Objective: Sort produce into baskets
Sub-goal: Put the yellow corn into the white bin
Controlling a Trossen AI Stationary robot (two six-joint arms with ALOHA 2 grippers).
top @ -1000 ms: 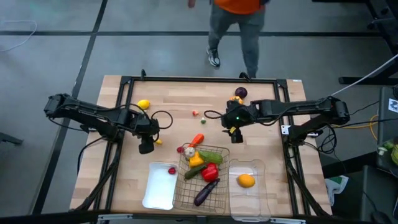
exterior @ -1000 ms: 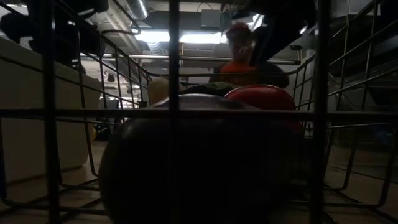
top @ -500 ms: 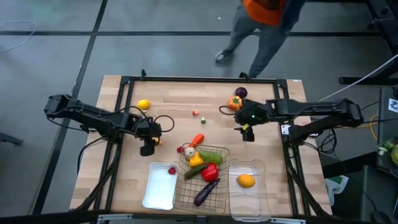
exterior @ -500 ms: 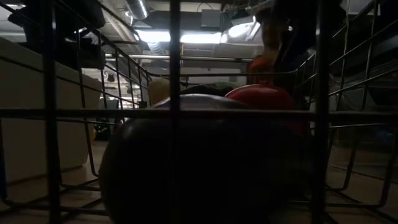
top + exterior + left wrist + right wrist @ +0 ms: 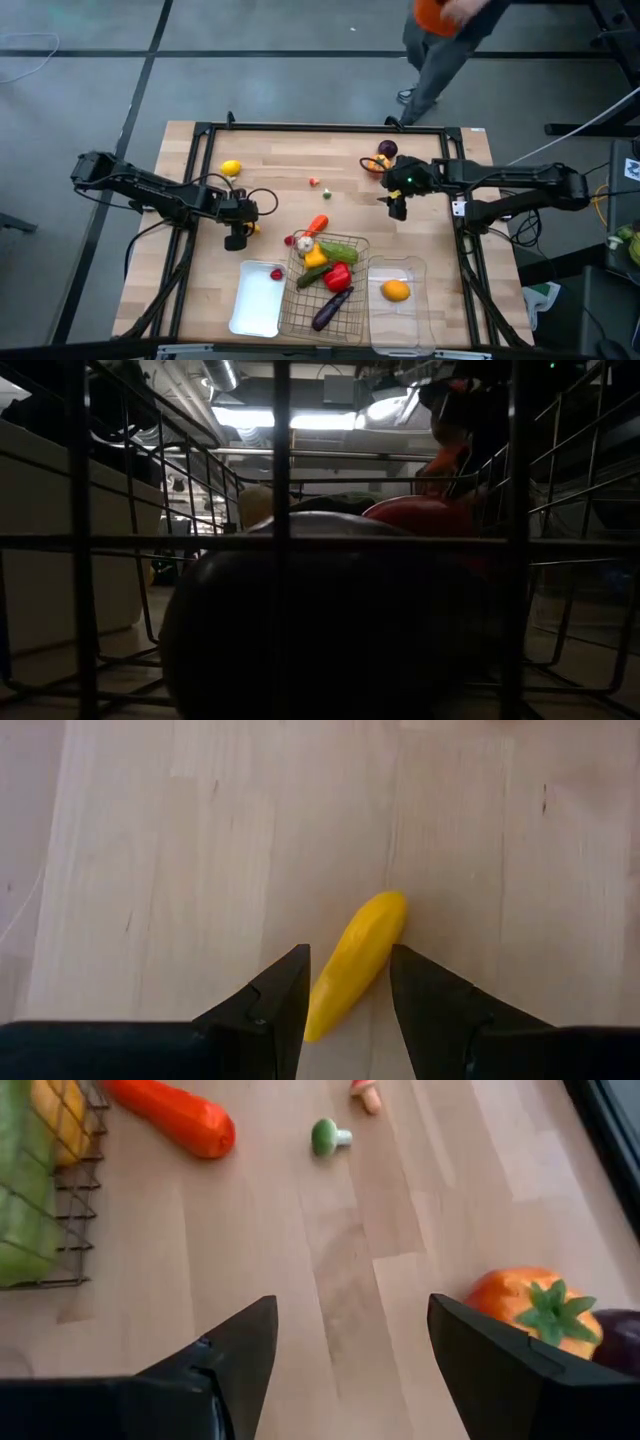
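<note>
Produce lies scattered on the wooden table (image 5: 280, 165), with part of it already in the three baskets at 6 o'clock. From largest to smallest: the wire-mesh basket (image 5: 322, 320) holds a green cucumber (image 5: 337, 251), a red pepper (image 5: 337, 277), a yellow pepper (image 5: 315, 258) and a purple eggplant (image 5: 331, 309); the clear plastic bin (image 5: 400, 320) holds an orange-yellow fruit (image 5: 396, 290); the flat white tray (image 5: 255, 305) holds one small red piece (image 5: 277, 273).

At 9 o'clock, the left gripper (image 5: 348, 995) has its fingers set narrowly on either side of a small yellow pepper (image 5: 358, 958) lying on the wood; whether the pads touch it is hard to judge. At 2 o'clock, the right gripper (image 5: 350, 1350) hangs with its jaws wide and empty, an orange pepper (image 5: 535, 1308) and a dark purple piece (image 5: 622, 1338) just beside it.

Since a second ago the right arm has swung from table centre toward 2 o'clock, the left gripper has come down toward the table, and a person in orange (image 5: 440, 25) has walked rightward beyond the table.
</note>
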